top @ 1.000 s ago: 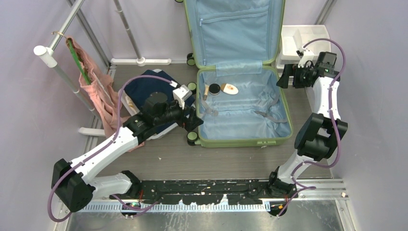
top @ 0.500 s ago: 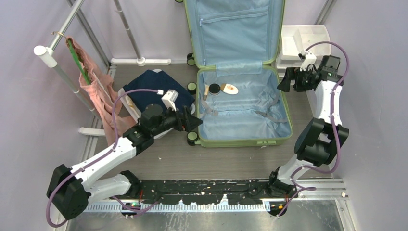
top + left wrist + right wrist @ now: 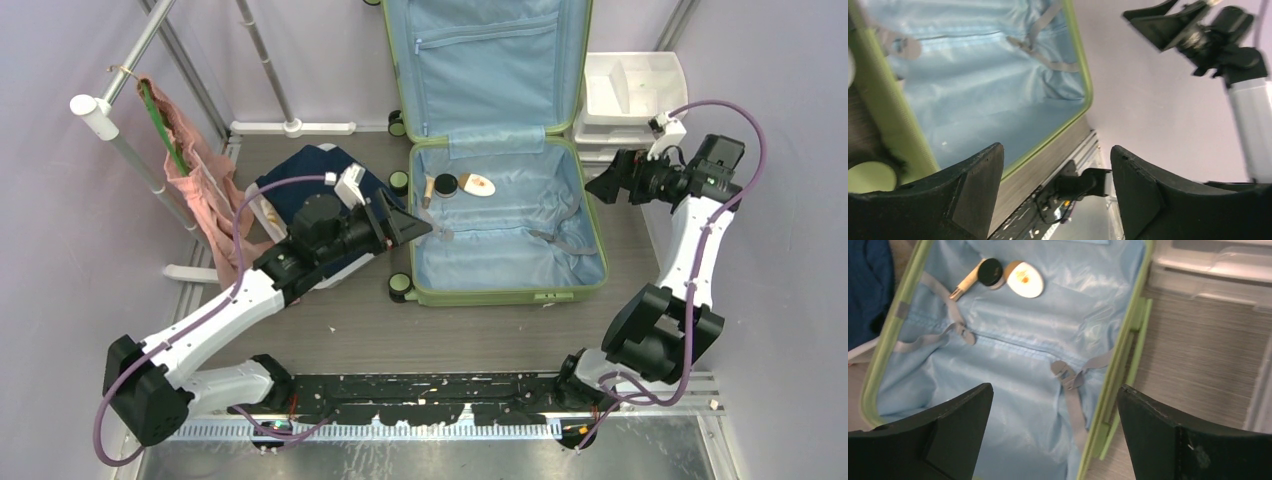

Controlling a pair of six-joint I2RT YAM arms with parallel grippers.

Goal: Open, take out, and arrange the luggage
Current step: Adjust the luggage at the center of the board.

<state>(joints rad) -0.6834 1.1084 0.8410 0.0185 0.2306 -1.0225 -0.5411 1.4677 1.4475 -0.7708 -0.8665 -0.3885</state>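
The luggage point(image 3: 510, 250) lies open at centre frame, its lid upright at the back, which leaves the lining easy to reach. A jar point(image 3: 445, 185) and an oval case point(image 3: 478, 184) wait in its upper-left corner. The left tool point(image 3: 412, 222) hovers at the left rim, jaws apart and empty, probably bound for them. The right tool point(image 3: 605, 178), wide open and empty, hangs off the right rim.
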